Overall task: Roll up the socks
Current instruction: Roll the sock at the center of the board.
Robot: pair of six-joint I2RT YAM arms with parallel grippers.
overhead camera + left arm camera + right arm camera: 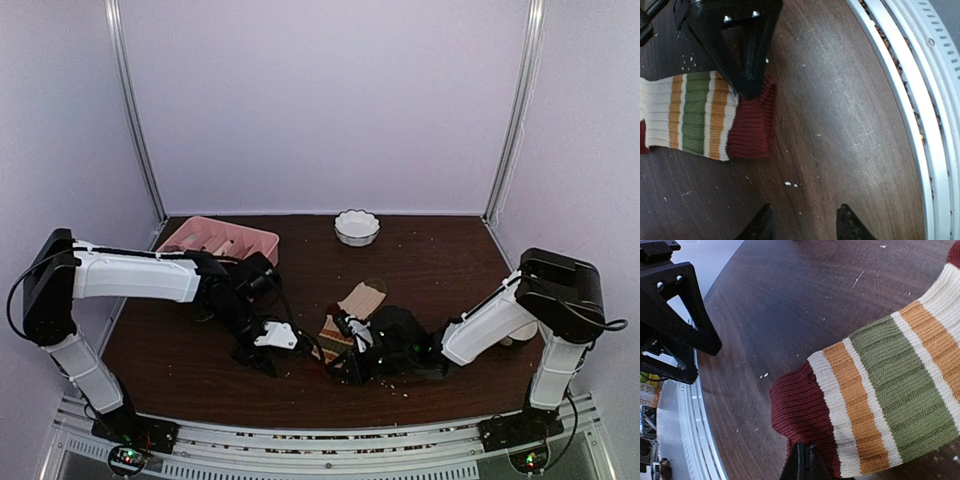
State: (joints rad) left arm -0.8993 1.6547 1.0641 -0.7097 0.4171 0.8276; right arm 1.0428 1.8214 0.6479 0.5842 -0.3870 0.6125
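So far, I judge the rolling barely begun: the striped sock [880,390] lies flat and stretched out on the worktop [840,125], with no turn or fold in it that I can see. From the top camera its tan foot [362,297] lies flat just beyond the stripes, toward the back. Everything is left to do: rolling the sock up from one end, and tucking the roll. The only start I can make out is at the cuff. My right fingers [802,465] are pressed together with no gap between them, right at the edge of the dark red band that ends the cuff, and they look to be pinching that edge, though the contact itself sits at the bottom rim of the right wrist view. My left fingers [762,227] stand apart, at a middling width, with nothing but bare worktop between them. The dark red band lies ahead of their tips and a little to the side, near but not touching, so the left side holds nothing.
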